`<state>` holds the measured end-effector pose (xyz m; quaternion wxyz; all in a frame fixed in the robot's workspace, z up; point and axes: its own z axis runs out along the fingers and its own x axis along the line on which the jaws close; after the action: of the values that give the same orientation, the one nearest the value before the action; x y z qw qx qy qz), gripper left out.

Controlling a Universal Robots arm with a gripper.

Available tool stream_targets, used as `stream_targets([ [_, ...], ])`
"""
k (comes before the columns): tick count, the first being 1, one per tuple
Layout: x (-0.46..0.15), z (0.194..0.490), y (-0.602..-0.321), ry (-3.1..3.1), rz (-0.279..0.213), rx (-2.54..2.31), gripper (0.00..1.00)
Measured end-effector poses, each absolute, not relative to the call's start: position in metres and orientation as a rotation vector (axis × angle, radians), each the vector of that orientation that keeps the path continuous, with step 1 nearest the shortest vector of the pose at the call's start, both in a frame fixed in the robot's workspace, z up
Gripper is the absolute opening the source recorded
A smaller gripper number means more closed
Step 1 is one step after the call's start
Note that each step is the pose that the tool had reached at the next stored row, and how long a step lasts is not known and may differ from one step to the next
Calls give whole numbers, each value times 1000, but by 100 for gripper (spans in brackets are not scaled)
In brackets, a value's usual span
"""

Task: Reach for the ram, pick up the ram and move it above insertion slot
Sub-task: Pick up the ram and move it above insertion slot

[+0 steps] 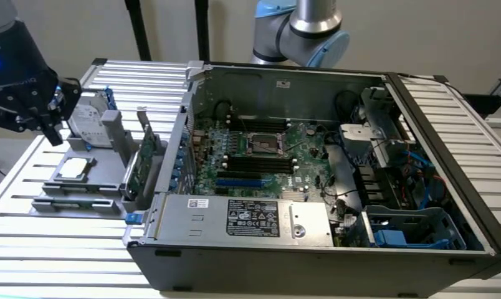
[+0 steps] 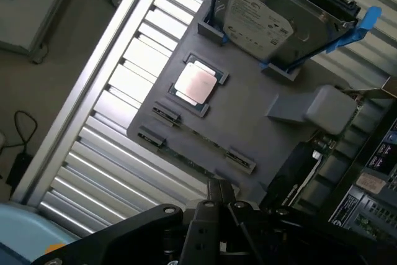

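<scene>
One gripper (image 1: 51, 128) above gray fixture (image 1: 108, 171), exterior view's left | jaw opening: closed | ram (image 2: 197, 141) seated edge-up in fixture slot near processor chip (image 2: 196, 85), outside the computer case (image 1: 317, 249).

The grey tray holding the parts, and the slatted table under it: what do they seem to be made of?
The grey tray looks like matte plastic, perhaps printed: an even, dull surface with no glints. The slatted table looks like bare aluminium: its ribs shine bright silver under the light.
</scene>
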<state>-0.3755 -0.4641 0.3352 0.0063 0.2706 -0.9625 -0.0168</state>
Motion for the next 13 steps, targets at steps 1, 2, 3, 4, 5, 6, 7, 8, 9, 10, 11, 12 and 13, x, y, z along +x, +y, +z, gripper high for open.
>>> stream_targets([
  [1,-376,335,-464,-3004,-52,874,11],
  [2,-376,335,-464,-2996,-51,900,11],
  [3,-376,335,-464,-2987,-50,926,11],
  [4,-376,335,-464,-2979,-48,951,11],
  [5,-376,335,-464,-2970,-47,976,11],
  [6,-376,335,-464,-2961,-45,1002,11],
  [7,-376,335,-464,-2952,-44,1026,11],
  [8,-376,335,-464,-2943,-42,1050,11],
  [9,-376,335,-464,-2934,-41,1075,11],
  [10,-376,335,-464,-2924,-39,1098,11],
  [11,-376,335,-464,-2915,-38,1122,11],
  [12,-376,335,-464,-2905,-37,1145,11],
  [13,-376,335,-464,-2896,-35,1167,11],
])
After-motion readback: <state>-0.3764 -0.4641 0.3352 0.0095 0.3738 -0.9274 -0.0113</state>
